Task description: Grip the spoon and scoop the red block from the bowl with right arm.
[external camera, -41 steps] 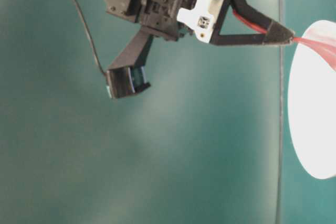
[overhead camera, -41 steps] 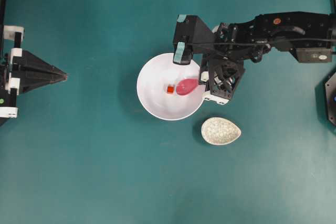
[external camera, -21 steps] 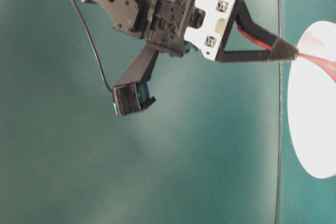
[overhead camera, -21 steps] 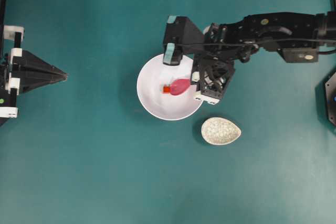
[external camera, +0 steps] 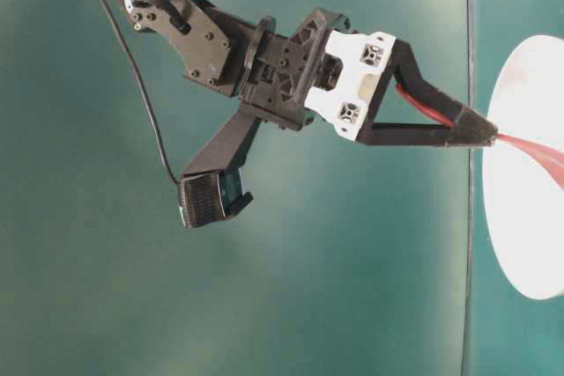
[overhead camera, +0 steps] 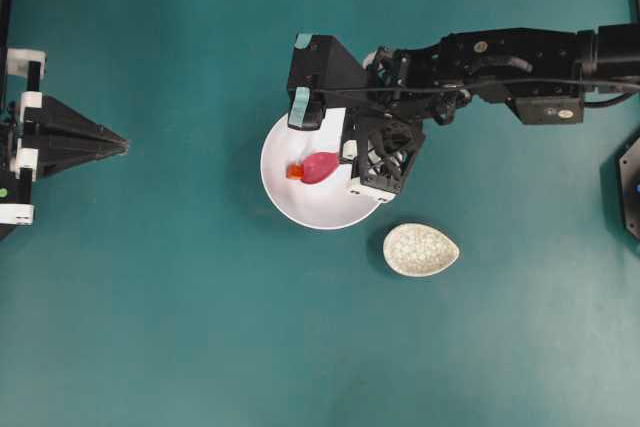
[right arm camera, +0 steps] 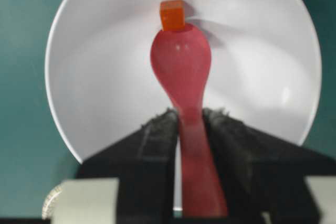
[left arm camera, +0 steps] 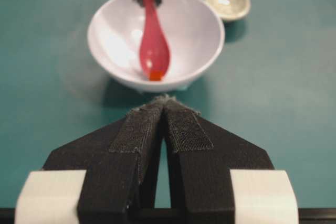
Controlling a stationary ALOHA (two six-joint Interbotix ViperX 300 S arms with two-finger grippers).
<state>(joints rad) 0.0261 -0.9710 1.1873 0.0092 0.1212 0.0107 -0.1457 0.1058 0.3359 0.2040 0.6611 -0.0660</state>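
My right gripper (right arm camera: 190,116) is shut on the handle of the pink spoon (right arm camera: 181,66), whose scoop reaches into the white bowl (right arm camera: 100,103). The red block (right arm camera: 172,14) sits against the scoop's tip, on the bowl's inner wall. From overhead, the spoon (overhead camera: 322,167) points left inside the bowl (overhead camera: 310,209), with the red block (overhead camera: 295,172) at its tip and the right gripper (overhead camera: 352,165) over the bowl's right half. The table-level view shows the right gripper (external camera: 480,132) pinching the spoon (external camera: 533,149) at the bowl's (external camera: 524,235) rim. My left gripper (left arm camera: 164,100) is shut and empty, facing the bowl (left arm camera: 199,30).
A small speckled egg-shaped dish (overhead camera: 420,250) lies on the teal table just right of and below the bowl. The left arm (overhead camera: 55,142) rests at the table's left edge. A black fixture (overhead camera: 630,187) sits at the right edge.
The right arm has moved left across the bowl. The spoon's scoop has reached the red block and pushed it leftward toward the bowl's left wall. The left arm stays still.
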